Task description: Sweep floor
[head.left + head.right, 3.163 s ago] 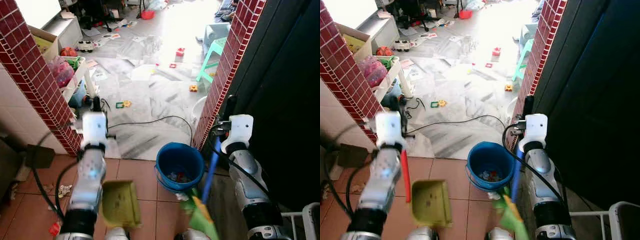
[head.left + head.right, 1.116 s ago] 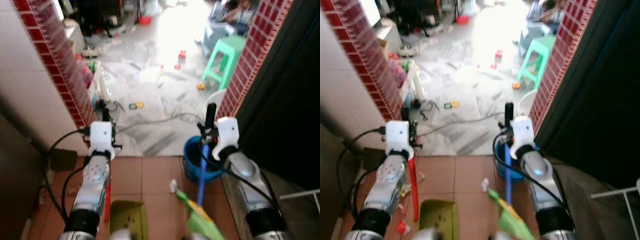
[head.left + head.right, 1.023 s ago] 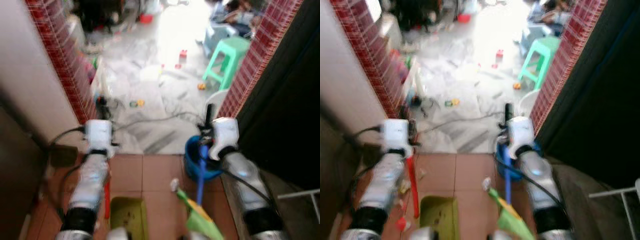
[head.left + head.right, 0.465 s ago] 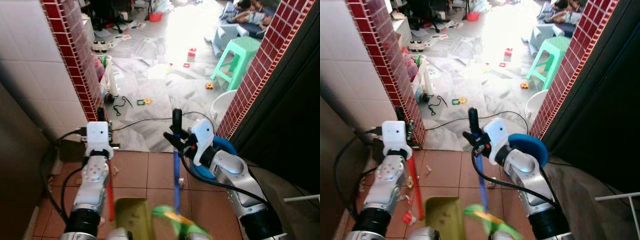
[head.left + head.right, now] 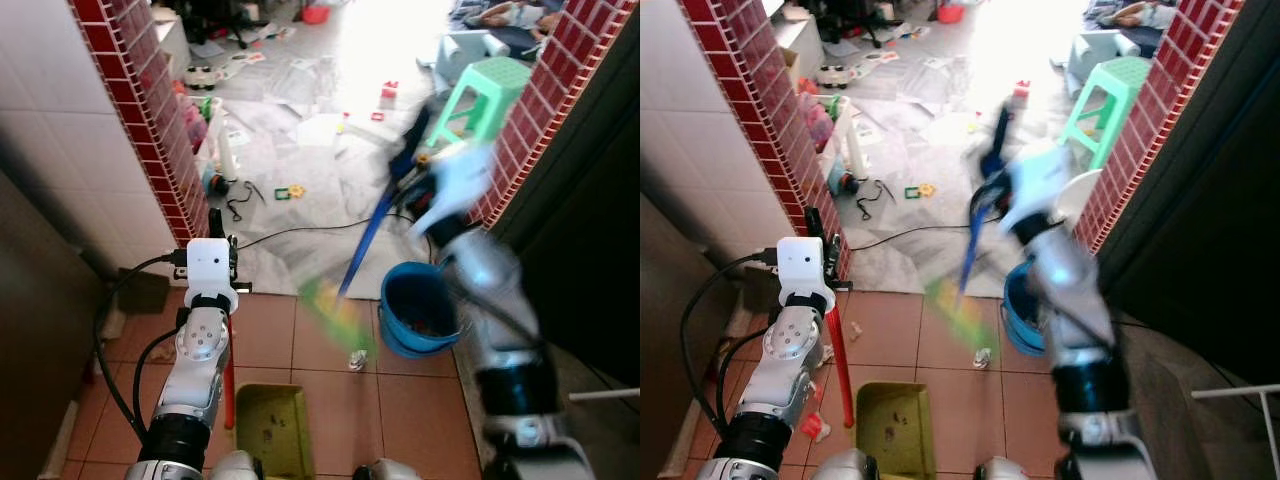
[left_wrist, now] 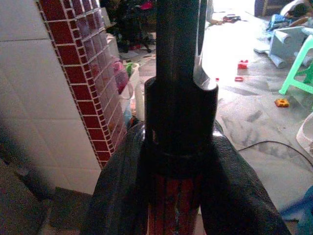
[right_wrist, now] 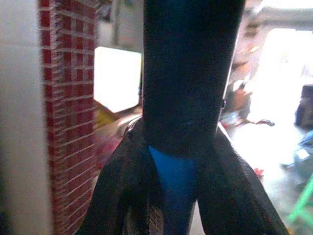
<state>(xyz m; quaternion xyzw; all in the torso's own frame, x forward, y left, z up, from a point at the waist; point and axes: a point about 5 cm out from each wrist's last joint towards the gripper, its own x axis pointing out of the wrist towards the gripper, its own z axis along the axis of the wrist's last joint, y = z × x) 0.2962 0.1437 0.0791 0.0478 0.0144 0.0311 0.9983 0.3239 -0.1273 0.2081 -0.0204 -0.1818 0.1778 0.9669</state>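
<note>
My left gripper (image 5: 215, 222) is shut on the red handle (image 5: 228, 385) of an olive-green dustpan (image 5: 268, 430) that rests on the terracotta tiles below me. The red handle (image 6: 173, 205) sits between the black fingers in the left wrist view. My right gripper (image 5: 415, 150), blurred by motion, is raised and shut on the blue broom handle (image 5: 365, 245). The blue handle (image 7: 178, 181) also appears in the right wrist view. The green broom head (image 5: 335, 312) hangs blurred above the floor, left of a blue bucket (image 5: 420, 305). A pale scrap of litter (image 5: 355, 360) lies beside the bucket.
Red brick pillars stand at the left (image 5: 140, 110) and right (image 5: 540, 110) of the doorway. Beyond it, a marble floor holds a black cable (image 5: 300, 232), scattered toys and a green stool (image 5: 490, 85). A red scrap (image 5: 812, 427) lies near the left wall.
My right arm has swung the broom up and forward. Its head has left the spot beside the dustpan and now hangs near the bucket. The left arm has stayed with the dustpan.
</note>
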